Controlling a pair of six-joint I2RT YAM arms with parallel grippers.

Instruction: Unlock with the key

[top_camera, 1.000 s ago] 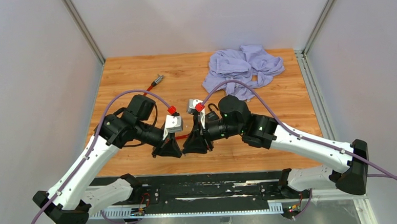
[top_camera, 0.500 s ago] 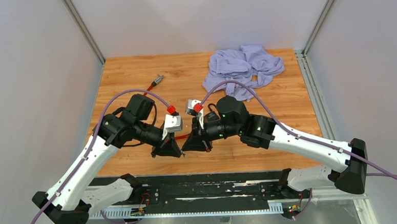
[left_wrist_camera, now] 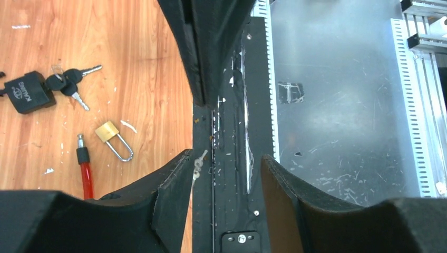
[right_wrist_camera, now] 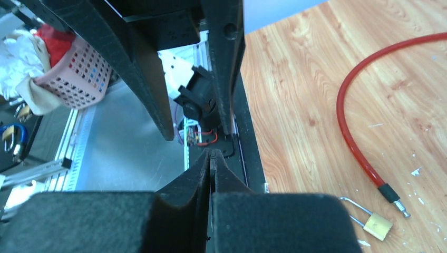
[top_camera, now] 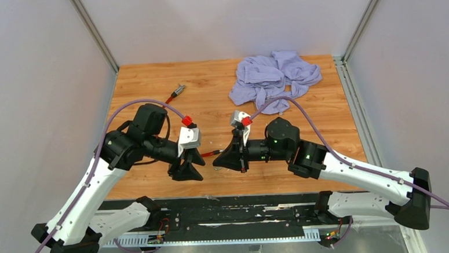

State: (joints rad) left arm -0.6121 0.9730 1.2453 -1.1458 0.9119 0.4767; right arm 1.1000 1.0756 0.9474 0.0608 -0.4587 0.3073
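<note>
Both arms swung apart since a second ago. From above you saw the left fingers (top_camera: pixel 187 170) and right fingers (top_camera: pixel 230 159) separated over the bench (top_camera: pixel 326 115). On your left wrist view, the fingers stood apart, gripping nothing, while the black padlock (left_wrist_camera: pixel 23 94) with its keys (left_wrist_camera: pixel 71 84) lay near a brass padlock (left_wrist_camera: pixel 107 132). On your right wrist view, the fingers were pressed together, empty.

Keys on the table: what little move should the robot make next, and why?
Probably move the open left gripper toward the keys, which lie by the black padlock. Its fingers hold nothing, and the right gripper is shut with nothing showing in it, so no key is in hand yet.
</note>
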